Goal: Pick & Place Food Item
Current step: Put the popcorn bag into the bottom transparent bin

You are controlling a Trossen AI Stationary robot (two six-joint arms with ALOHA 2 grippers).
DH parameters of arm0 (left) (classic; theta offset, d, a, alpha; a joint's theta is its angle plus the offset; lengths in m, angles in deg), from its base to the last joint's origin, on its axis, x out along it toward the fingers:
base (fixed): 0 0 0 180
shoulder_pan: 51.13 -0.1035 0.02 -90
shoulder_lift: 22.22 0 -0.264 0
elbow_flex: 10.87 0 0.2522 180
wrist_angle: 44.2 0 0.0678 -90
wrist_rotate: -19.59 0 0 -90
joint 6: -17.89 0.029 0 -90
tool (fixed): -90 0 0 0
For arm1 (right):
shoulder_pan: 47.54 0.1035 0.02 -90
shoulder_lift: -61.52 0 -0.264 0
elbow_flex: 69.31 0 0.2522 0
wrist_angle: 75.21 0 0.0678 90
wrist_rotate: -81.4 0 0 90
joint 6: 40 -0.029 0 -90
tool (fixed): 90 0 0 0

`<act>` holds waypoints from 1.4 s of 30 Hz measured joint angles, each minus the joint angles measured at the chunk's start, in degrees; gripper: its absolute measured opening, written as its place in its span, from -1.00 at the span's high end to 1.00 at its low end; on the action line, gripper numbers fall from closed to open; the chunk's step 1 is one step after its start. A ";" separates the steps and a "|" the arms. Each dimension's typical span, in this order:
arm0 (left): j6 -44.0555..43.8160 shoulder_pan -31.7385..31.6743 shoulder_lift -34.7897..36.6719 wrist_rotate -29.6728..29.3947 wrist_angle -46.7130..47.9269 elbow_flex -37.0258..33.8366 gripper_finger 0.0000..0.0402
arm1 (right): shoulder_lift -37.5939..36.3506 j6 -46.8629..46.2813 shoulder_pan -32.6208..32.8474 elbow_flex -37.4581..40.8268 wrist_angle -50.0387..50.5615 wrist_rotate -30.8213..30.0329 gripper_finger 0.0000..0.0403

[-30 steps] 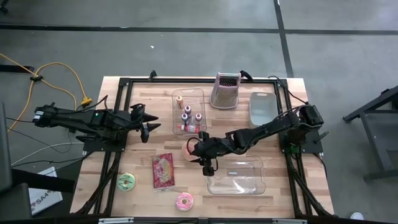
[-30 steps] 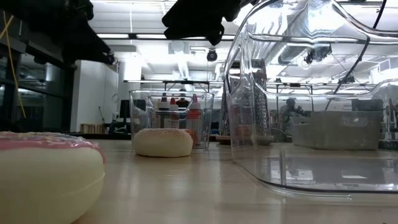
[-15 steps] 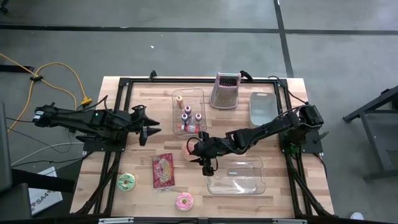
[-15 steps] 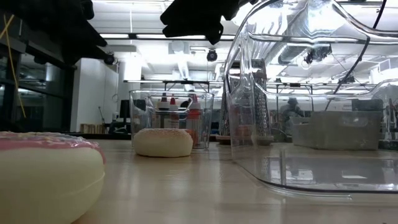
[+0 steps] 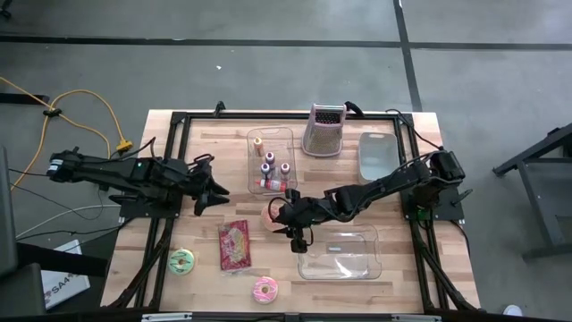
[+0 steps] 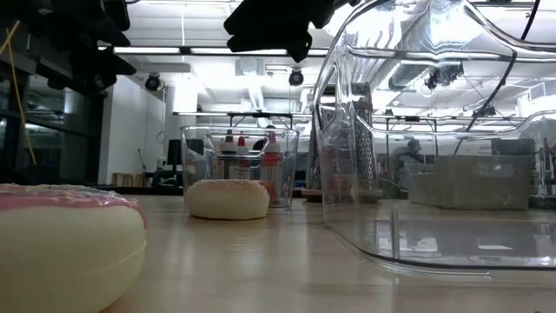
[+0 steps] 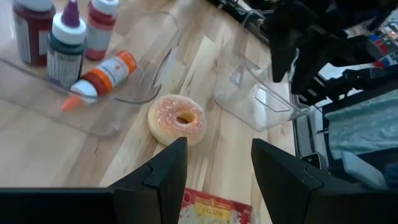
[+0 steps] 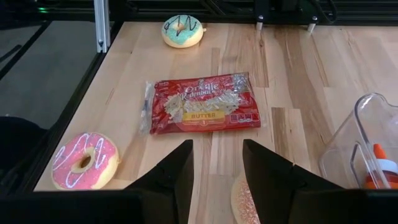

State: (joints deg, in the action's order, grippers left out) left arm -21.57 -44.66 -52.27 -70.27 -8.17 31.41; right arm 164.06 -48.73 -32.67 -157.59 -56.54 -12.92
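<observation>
A tan sugared doughnut [image 5: 267,219] lies flat on the wooden table near the middle; it also shows in the low view [image 6: 228,198]. My right gripper [image 5: 279,216] hangs open above its right side [image 8: 217,168], nothing between the fingers, and the doughnut's edge [image 8: 244,200] shows below them. My left gripper [image 5: 213,188] stands open over the table's left part, pointing at the doughnut [image 7: 176,118] from a distance, its fingers [image 7: 214,171] bare. A red popcorn packet [image 5: 235,244], a green doughnut [image 5: 181,260] and a pink doughnut [image 5: 264,289] lie toward the near edge.
A clear plastic container [image 5: 344,253] stands right of the tan doughnut. A clear bin with small bottles [image 5: 273,161] sits just beyond it. A metal grater [image 5: 324,130] and a grey tray [image 5: 376,154] stand at the far right. A black frame runs around the table [image 5: 170,161].
My left gripper has rolled and swung about its wrist while shifting a little toward the near edge; its fingers now show closer to edge-on from above. The right arm and all food items have kept still.
</observation>
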 joint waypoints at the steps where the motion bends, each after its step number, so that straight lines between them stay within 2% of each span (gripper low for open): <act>1: -0.74 0.28 -0.40 -0.08 0.01 0.00 0.14 | 0.00 0.00 0.00 0.00 0.00 0.00 0.38; 8: -5.77 4.21 -7.81 -2.35 -0.04 0.00 0.14 | 0.00 0.01 0.01 0.00 0.00 0.01 0.38; 18: -14.73 16.34 -21.15 -13.19 -5.50 0.00 0.14 | 0.00 -0.01 0.00 0.00 0.00 0.00 0.38; 23: -23.49 21.77 -22.25 -21.05 -2.82 -0.02 0.14 | 0.00 0.01 0.00 0.00 -0.02 0.02 0.38; 29: -35.38 26.21 -20.13 -24.76 3.32 -0.02 0.14 | 0.00 0.00 0.00 -0.02 -0.04 0.02 0.38; 37: -44.05 31.89 -20.81 -25.23 7.50 -0.02 0.14 | 0.00 -0.01 0.00 -0.02 -0.50 0.02 0.38; 42: -44.16 35.37 -22.08 -24.70 8.42 -0.02 0.14 | 0.01 -0.01 0.00 -0.02 -0.82 0.02 0.38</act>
State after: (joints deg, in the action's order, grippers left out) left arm -65.73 -9.29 -74.35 -94.97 0.25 31.38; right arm 164.07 -48.73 -32.67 -157.61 -57.36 -12.90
